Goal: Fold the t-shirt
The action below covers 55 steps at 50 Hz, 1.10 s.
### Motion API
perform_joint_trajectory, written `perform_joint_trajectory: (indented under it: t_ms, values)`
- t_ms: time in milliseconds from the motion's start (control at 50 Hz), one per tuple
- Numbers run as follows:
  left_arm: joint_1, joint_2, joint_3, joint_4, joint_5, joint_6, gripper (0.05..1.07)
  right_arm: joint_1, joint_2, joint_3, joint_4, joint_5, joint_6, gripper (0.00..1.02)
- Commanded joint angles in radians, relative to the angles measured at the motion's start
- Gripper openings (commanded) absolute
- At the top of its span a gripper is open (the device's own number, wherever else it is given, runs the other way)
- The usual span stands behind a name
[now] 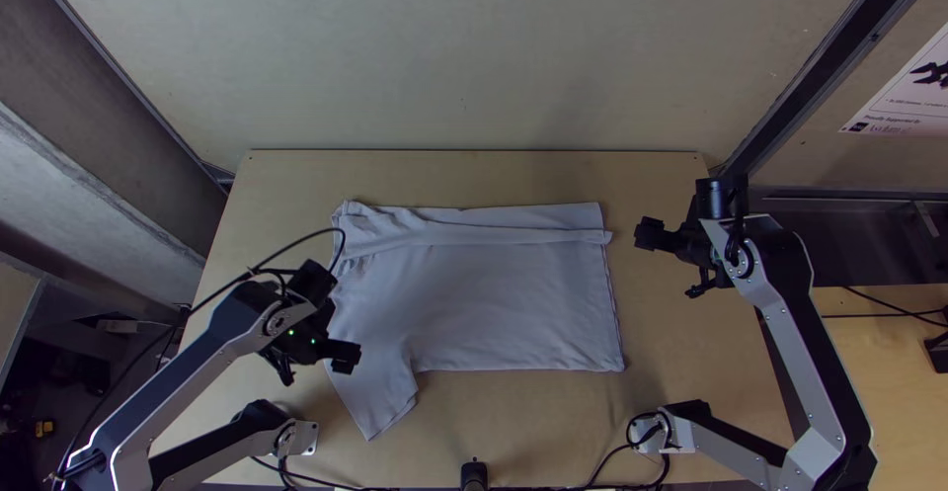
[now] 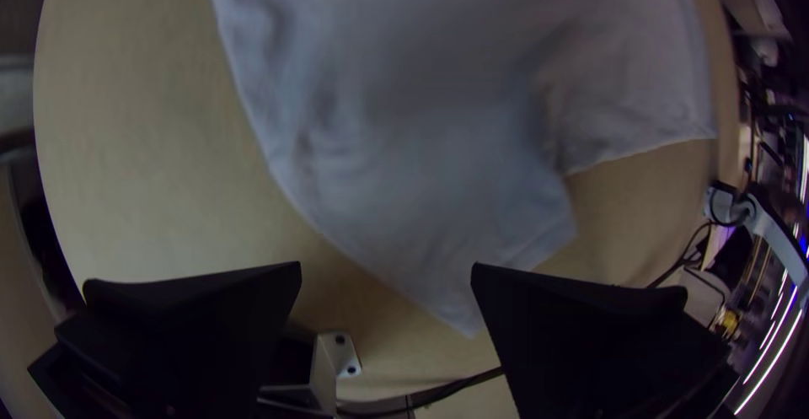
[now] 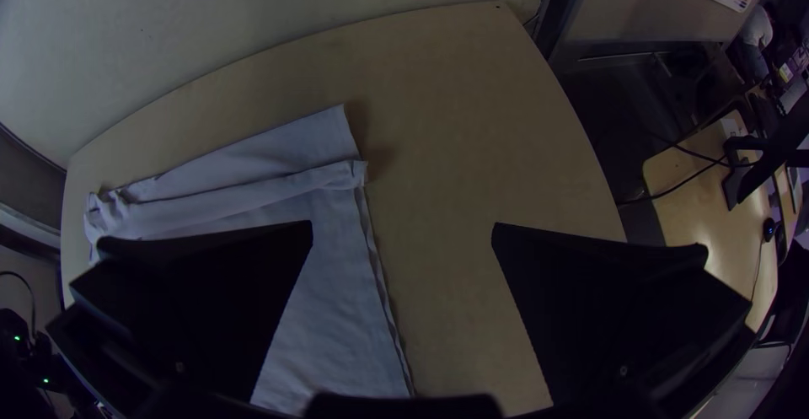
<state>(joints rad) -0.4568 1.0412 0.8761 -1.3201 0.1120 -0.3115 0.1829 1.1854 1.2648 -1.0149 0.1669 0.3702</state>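
So, starting at the left black wide-fingered tool (image 2: 386, 269): its fingers are well apart with nothing between them, and it hangs over the shirt's near-left part, by the sleeve. The right black wide-fingered tool (image 3: 403, 227) is spread wide too, holding nothing, off beside the cloth's far-right corner. Between them, the pale grey cotton t-shirt (image 1: 484, 303) lies mostly spread on the light wooden counter (image 1: 662, 170), with a long strip (image 1: 474, 237) doubled back along its far side and one sleeve (image 1: 380, 407) poking out toward the near edge. Looks to us like the far side is done and the near side is next, so we'd call it partway. Our tip: pinch the sleeve or the shoulder beside it with the left, bring the right round to the near-right corner (image 1: 614, 361), and get both grips set before anything lifts. Go low and flat so we catch every layer but don't scrape the counter. Then lift just enough to clear, carry both sides at one pace, and lay it down parallel to that strip. If one side leads, we'd expect a skewed fold, and thin jersey like this probably bunches easily.
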Motion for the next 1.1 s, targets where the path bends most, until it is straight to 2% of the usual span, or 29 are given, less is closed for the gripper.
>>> perform_joint_trajectory:
  t_ms: [0, 280, 600, 760, 860, 980, 1000, 1040, 1080]
  values:
    - [-0.033, 0.014, -0.068, -0.018, -0.003, -0.101, 1.02, 0.004, 0.005, -0.008, -0.013, -0.012, 0.029, 0.98]
    - [-0.121, 0.074, -0.186, 0.130, -0.014, -0.152, 1.02, -0.002, 0.011, -0.059, -0.011, -0.063, 0.049, 0.98]
    - [-0.177, 0.158, -0.243, 0.217, -0.029, -0.130, 1.01, -0.007, 0.023, -0.107, 0.010, -0.069, 0.047, 0.98]
    - [-0.178, 0.189, -0.256, 0.242, -0.028, -0.118, 0.70, -0.011, 0.031, -0.127, 0.013, -0.073, 0.049, 0.98]
    - [-0.178, 0.206, -0.269, 0.257, 0.020, -0.081, 0.64, -0.022, 0.039, -0.162, 0.012, -0.087, 0.049, 0.98]
    - [-0.180, 0.220, -0.270, 0.280, 0.055, -0.058, 0.63, -0.043, 0.040, -0.216, 0.012, -0.173, 0.047, 0.98]
    - [-0.180, 0.223, -0.270, 0.283, 0.055, -0.052, 0.56, -0.043, 0.040, -0.226, 0.010, -0.182, 0.047, 0.98]
    - [-0.184, 0.226, -0.269, 0.298, 0.055, -0.046, 0.34, -0.043, 0.043, -0.246, 0.006, -0.198, 0.045, 0.97]
    - [-0.187, 0.220, -0.267, 0.325, 0.052, -0.043, 0.17, -0.043, 0.045, -0.266, -0.002, -0.207, 0.042, 0.98]
